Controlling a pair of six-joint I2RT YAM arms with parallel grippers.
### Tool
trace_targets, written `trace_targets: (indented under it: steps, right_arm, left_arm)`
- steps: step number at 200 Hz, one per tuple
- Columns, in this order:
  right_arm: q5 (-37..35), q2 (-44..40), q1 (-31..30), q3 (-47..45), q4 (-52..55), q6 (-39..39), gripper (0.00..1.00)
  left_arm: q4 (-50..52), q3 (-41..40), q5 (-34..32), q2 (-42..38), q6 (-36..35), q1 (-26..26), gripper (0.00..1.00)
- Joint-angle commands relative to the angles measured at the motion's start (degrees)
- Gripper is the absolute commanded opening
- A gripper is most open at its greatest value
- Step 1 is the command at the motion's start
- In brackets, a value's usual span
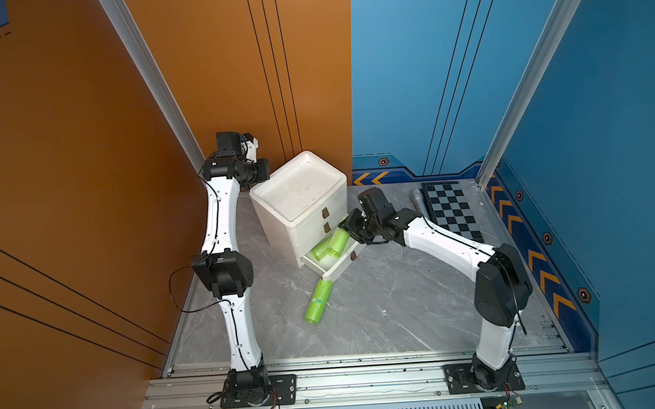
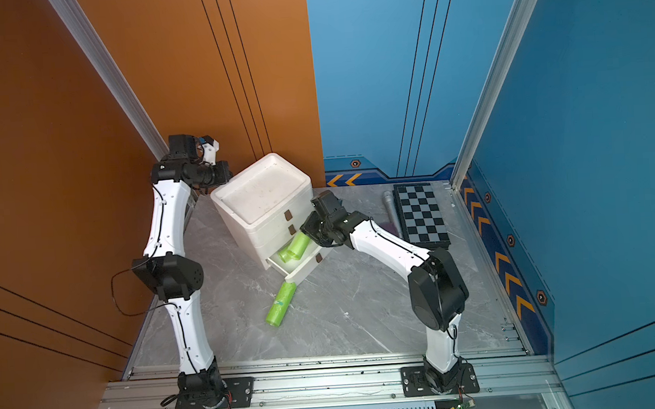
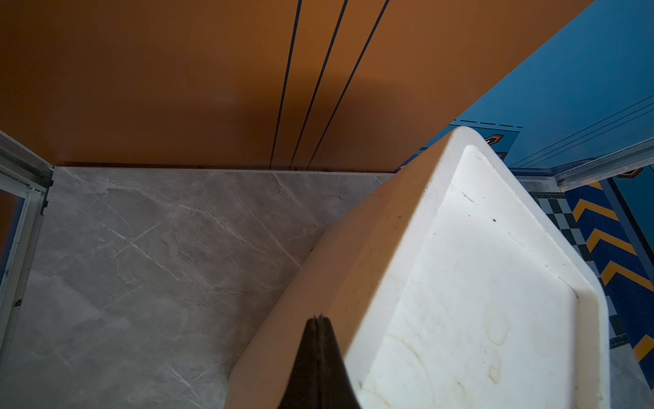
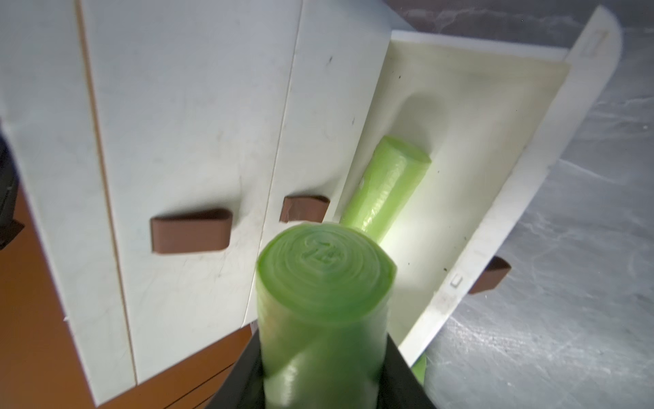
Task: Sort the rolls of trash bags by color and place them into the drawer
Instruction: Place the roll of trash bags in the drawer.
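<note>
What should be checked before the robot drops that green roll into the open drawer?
1. Grip: the right gripper is closed on the held green roll: ok.
2. Bottom drawer pulled open: ok.
3. Colour match: the roll lying in the drawer is green too: ok.
4. Space: bare drawer floor shows beside that roll: ok.
5. Held roll clear of the middle drawer's handle: cannot tell; the two overlap in the right wrist view.
6. Left gripper out of the way: shut, by the drawer unit, away from the open drawer: ok.
</note>
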State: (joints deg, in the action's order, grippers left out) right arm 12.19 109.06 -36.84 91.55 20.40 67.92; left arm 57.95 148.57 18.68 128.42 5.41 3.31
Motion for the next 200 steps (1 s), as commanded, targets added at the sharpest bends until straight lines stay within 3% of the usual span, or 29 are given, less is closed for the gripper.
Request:
trace_targets:
  steps: [1, 46, 84, 138, 200]
  right_arm:
    - [1.9, 4.3, 0.4, 3.2, 0.3, 2.1, 0.34]
    - [4.2, 11.2, 0.7, 5.6, -1.0, 5.0, 0.36]
    - [3.6, 12.2, 1.0, 5.2, -1.4, 5.6, 0.42]
    - [3.8, 13.3, 1.4, 4.8, -1.5, 6.0, 0.58]
    - [3.6, 12.1, 2.5, 5.0, -1.4, 5.2, 0.58]
  left_arm:
    - [9.4, -1.4, 4.3, 0.6, -1.2, -2.5, 0.03]
    - [9.4, -1.2, 4.5, 0.9, -1.1, -3.0, 0.03]
    - [9.4, -1.1, 4.6, 1.0, -1.1, -3.0, 0.03]
    - [9.4, -1.5, 4.5, 0.7, -1.3, -3.0, 0.03]
    - [9.4, -1.6, 4.5, 0.7, -1.2, -2.8, 0.03]
